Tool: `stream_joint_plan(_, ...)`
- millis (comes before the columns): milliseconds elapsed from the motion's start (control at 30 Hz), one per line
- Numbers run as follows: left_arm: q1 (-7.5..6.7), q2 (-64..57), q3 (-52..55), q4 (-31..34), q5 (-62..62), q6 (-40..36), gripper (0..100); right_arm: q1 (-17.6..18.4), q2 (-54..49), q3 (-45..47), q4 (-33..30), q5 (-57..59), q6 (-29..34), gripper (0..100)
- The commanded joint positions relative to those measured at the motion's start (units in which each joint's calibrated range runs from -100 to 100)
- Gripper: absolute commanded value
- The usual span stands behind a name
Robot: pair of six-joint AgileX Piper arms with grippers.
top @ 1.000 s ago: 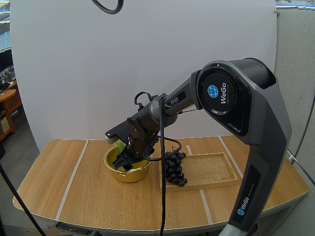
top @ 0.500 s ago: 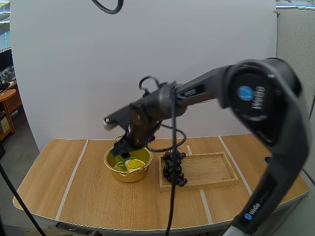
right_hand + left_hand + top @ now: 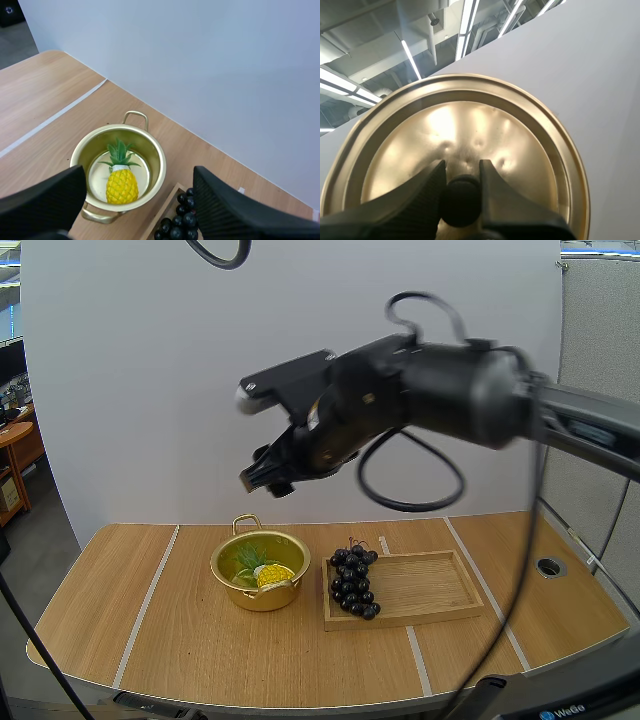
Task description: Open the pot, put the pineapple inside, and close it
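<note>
Right gripper (image 3: 264, 476) has lifted well clear of the shiny gold metal pot (image 3: 155, 150) vs 1 s ago; fingers spread, holding nothing. Small yellow pineapple (image 3: 121, 186) w/ green crown lies inside pot. Left gripper (image 3: 461, 170) is clamped on the black round knob (image 3: 461, 200) of the gold metal lid (image 3: 470, 130), held up in the air. Lid prob. light, stiff, slick, so knob is the only sound hold. Keep it level and centre over the rim.

pineapple (image 3: 121, 186) in pot (image 3: 262, 598), wooden tray (image 3: 425, 585) right of it, grapes (image 3: 353, 582) on tray edge
</note>
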Motion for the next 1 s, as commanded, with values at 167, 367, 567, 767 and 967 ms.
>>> stream_joint_plan(167,-0.16,-0.20,-0.36,0.53,-1.91,-0.45,0,0.02,-14.53,-0.31,-0.53,14.36,-0.36,100)
stream_joint_plan(367,-0.16,-0.20,-0.36,0.53,-1.91,-0.45,0,0.02,-22.02,0.86,-0.90,23.53,-0.36,100)
stream_joint_plan(567,-0.16,-0.20,-0.36,0.53,-1.91,-0.45,0,-0.51,-30.40,8.51,-1.73,24.06,-0.36,97)
stream_joint_plan(767,-0.16,-0.20,-0.36,0.53,-1.91,-0.45,0,-2.82,-36.97,15.10,3.08,25.11,-1.46,0)
stream_joint_plan(967,-0.16,-0.20,-0.36,0.53,-1.91,-0.45,0,-4.92,-41.05,18.74,7.66,25.28,-1.91,5)
